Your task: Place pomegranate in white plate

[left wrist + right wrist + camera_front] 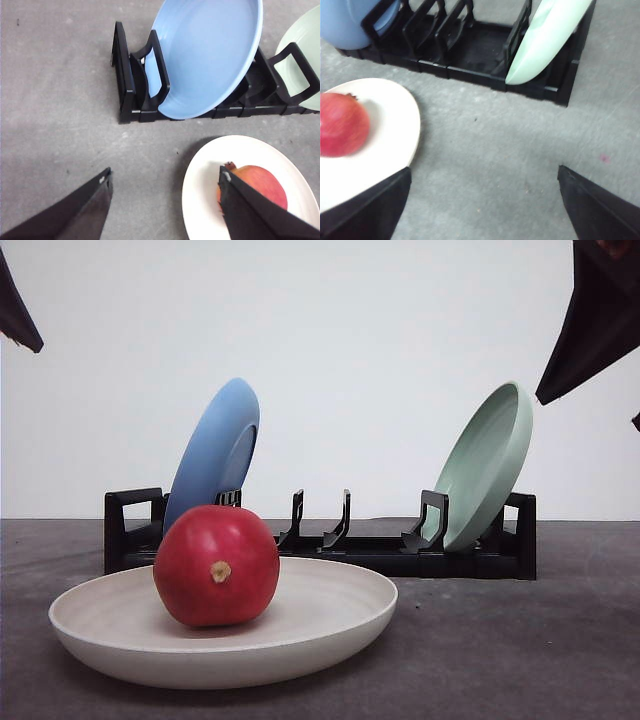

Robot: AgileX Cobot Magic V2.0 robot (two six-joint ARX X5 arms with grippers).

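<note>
A glossy red pomegranate (216,565) with a tan stem nub rests inside the wide off-white plate (330,625) at the front of the table. In the left wrist view the pomegranate (262,184) lies on the white plate (210,185), partly behind one black finger. My left gripper (165,187) hangs open above the grey table, holding nothing. In the right wrist view the pomegranate (342,125) sits on the plate (395,130), and my right gripper (482,187) is open over bare table beside it.
A black dish rack (360,545) stands behind the white plate, holding a blue plate (215,450) on its left and a pale green plate (485,465) on its right. Dark arm parts show at the front view's top corners (600,320).
</note>
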